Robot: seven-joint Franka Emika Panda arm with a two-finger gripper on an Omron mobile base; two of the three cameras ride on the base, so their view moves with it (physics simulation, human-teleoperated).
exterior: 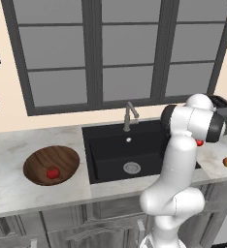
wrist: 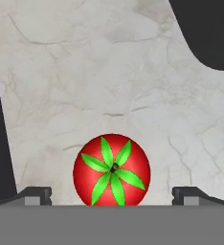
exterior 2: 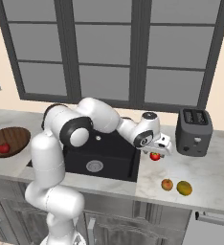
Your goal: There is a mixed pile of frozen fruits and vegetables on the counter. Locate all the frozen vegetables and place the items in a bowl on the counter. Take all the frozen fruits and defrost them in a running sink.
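Note:
A round red tomato [wrist: 111, 170] with a green star top lies on the pale marble counter [wrist: 85, 72], just right of the black sink [exterior 2: 104, 155]. My gripper [exterior 2: 157, 149] hangs right over the tomato [exterior 2: 155, 156], open. Its fingertips [wrist: 35, 195] stand wide on either side of the tomato, apart from it. The dark wooden bowl [exterior: 38, 162] rests on the counter left of the sink [exterior: 110, 145], and a lumpy red piece [exterior: 53, 173] lies inside it. An orange ball [exterior 2: 167, 184] and a yellow-green ball [exterior 2: 184, 188] lie close together near the counter's front edge, right of the tomato.
A brushed-metal faucet [exterior: 130, 116] rises behind the sink, whose round drain [exterior: 132, 168] is bare. A dark toaster [exterior 2: 194, 125] stands at the back of the counter, close behind and right of the gripper. A large window fills the wall behind.

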